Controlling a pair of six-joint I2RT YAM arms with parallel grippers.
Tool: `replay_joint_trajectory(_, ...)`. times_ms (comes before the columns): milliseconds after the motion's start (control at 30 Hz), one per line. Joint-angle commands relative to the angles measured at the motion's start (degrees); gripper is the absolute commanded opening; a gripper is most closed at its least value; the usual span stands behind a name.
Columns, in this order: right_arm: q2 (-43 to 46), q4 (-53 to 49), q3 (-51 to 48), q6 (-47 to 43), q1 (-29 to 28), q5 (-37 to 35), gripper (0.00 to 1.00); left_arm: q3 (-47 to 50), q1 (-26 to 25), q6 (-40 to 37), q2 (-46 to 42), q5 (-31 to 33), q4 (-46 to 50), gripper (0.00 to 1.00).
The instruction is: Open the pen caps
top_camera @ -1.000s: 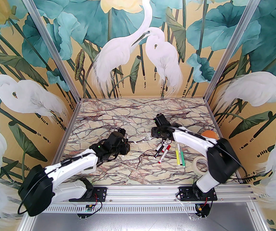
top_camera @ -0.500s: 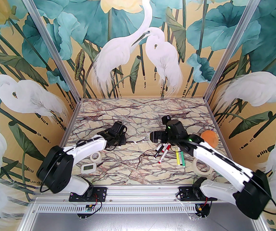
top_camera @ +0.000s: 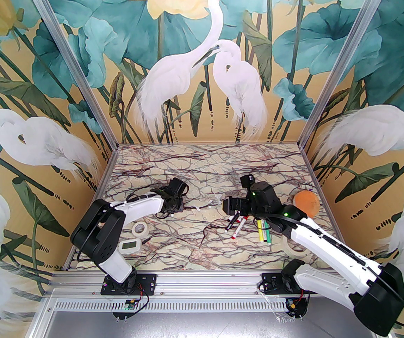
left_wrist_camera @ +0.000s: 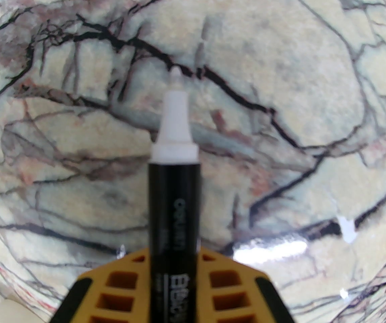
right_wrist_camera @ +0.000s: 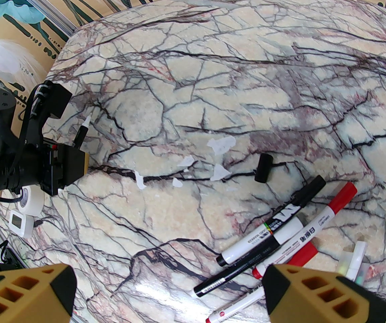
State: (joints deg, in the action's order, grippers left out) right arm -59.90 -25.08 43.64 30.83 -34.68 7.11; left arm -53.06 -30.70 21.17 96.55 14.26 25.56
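The left gripper is clamped on a black marker whose white tip is bare. The right gripper gapes wide over the table. A loose black cap lies near the pens; a red cap is on its pen

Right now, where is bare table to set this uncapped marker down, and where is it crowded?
Bare: the far table strip along the back wall, and the near middle between the left tape roll and the marker pile. Crowded: right side, with the pile, a loose black cap, the right tape roll and an orange ball.
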Motion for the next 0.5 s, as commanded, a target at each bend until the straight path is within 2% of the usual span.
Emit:
replay_joint_trajectory(0, 0.85, -0.52, -1.0, 1.08, -0.33, -0.98, 0.99, -1.77, 0.47, -0.96, 1.56, 1.8, -0.25, 0.11)
replay_joint_trajectory(400, 1.48, -0.3, -2.0, 1.51, -0.32, -1.13, 0.99, -3.15, 0.64, -1.29, 4.17, 2.14, 0.71, 0.29)
replay_joint_trajectory(467, 1.46, -0.65, -1.8, 1.47, -0.32, -1.12, 1.0, -3.13, 0.64, -1.26, 4.34, 1.86, 0.85, 0.3)
